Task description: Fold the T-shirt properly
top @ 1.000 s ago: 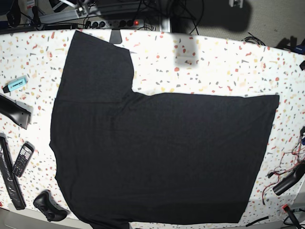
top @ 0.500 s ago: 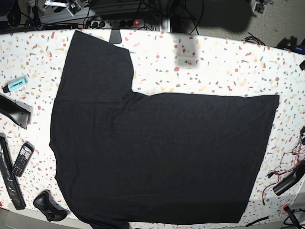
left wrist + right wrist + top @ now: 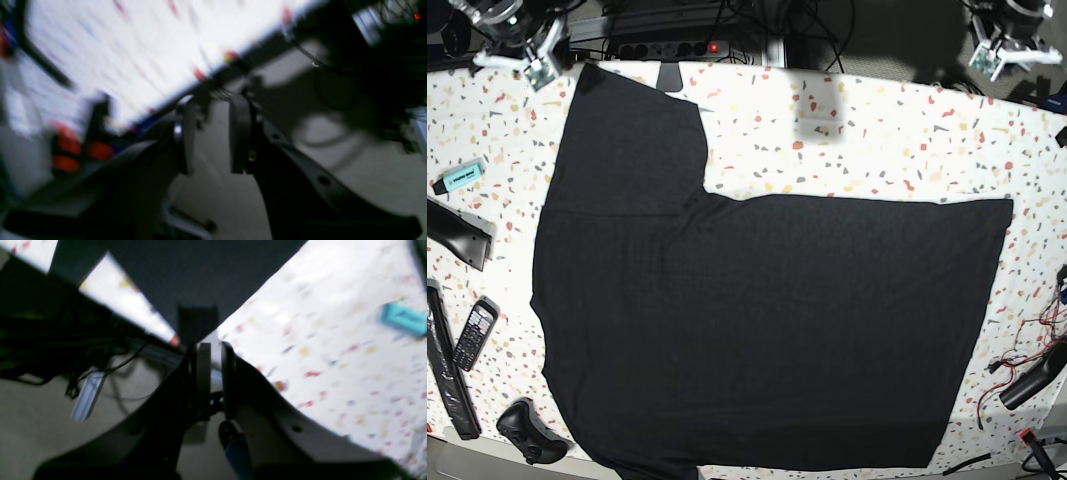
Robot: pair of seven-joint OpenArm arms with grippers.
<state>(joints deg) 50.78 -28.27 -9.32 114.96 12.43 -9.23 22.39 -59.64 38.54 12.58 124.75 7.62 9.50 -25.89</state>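
- Lying flat and spread wide, the T-shirt (image 3: 757,320) covers most of the speckled surface (image 3: 877,140), one sleeve reaching its far edge.
- Left gripper (image 3: 213,133) sits above the far edge, off the cloth; fingers (image 3: 240,133) apart, a moderate gap, holding nothing.
- Right gripper (image 3: 215,380) hangs near that sleeve's corner; fingers (image 3: 203,380) seem narrowly parted through blur, empty.
- A turquoise marker (image 3: 459,176) lies beside the shirt.

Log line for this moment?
T-shirt flat on table | left tool open, empty | right tool slightly open, empty
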